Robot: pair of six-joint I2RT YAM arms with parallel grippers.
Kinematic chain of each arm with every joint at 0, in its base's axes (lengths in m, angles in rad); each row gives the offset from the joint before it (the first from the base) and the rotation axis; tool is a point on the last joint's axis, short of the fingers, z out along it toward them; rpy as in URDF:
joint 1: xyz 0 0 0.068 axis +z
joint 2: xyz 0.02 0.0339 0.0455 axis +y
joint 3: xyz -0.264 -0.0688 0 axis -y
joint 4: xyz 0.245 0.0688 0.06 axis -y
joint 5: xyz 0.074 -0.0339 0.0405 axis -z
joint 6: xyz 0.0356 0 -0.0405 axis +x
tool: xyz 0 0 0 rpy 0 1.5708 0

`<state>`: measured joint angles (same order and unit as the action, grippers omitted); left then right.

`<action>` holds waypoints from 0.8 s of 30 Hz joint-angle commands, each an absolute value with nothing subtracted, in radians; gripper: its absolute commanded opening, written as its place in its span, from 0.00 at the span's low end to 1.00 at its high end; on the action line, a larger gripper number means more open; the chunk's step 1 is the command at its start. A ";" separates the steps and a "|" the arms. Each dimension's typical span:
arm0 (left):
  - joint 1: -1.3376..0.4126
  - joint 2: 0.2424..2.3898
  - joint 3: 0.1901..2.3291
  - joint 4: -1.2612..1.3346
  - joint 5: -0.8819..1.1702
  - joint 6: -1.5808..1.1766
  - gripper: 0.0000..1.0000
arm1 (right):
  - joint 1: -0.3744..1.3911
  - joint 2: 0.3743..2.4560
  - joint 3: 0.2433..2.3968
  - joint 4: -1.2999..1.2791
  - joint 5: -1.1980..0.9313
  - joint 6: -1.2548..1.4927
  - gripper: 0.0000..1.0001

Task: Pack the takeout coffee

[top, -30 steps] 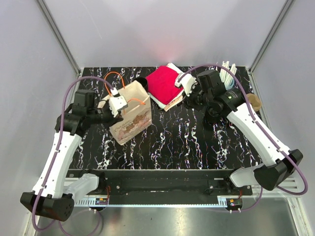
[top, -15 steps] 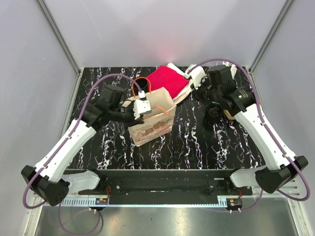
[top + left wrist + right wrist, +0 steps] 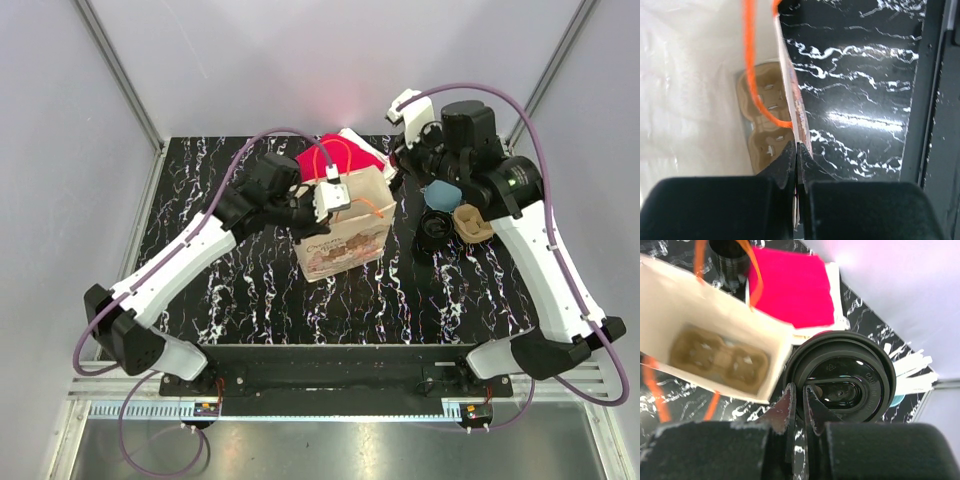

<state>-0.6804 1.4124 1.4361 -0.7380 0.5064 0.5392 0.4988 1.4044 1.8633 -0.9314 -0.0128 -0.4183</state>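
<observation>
A kraft paper bag (image 3: 345,240) with orange handles stands open at mid-table. A cardboard cup carrier (image 3: 720,357) lies on its bottom. My left gripper (image 3: 322,198) is shut on the bag's near wall (image 3: 790,95), at its top edge; in the left wrist view the gripper (image 3: 796,147) shows its jaws pressed flat on the paper. A takeout coffee cup with a black lid (image 3: 845,382) hangs just right of the bag's opening. My right gripper (image 3: 800,390) is shut on the lid's rim. In the top view the cup is mostly hidden under the right wrist (image 3: 415,150).
A red cloth (image 3: 335,160) on white paper lies behind the bag, with a black cup (image 3: 730,252) beside it. Another black-lidded cup (image 3: 435,228), a brown cardboard piece (image 3: 470,222) and a blue item (image 3: 440,192) sit at the right. White sticks (image 3: 910,367) lie farther back right.
My left arm has dragged the bag from the left side rightward to mid-table. My right arm has risen and swung back with the cup, now beside the bag's opening.
</observation>
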 commanded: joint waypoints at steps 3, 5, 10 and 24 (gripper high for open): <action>-0.693 1.474 1.551 -0.655 0.492 0.477 0.00 | 0.494 1.471 2.040 -1.031 -0.110 -0.373 0.00; -0.696 1.493 1.562 -0.652 0.497 0.465 0.04 | 0.494 1.488 2.083 -1.063 -0.141 -0.361 0.00; -0.703 1.496 1.559 -0.634 0.505 0.453 0.30 | 0.494 1.531 2.128 -1.129 -0.262 -0.327 0.00; -0.703 1.405 1.566 -0.586 0.476 0.443 0.99 | 0.500 1.585 2.112 -1.200 -0.379 -0.302 0.00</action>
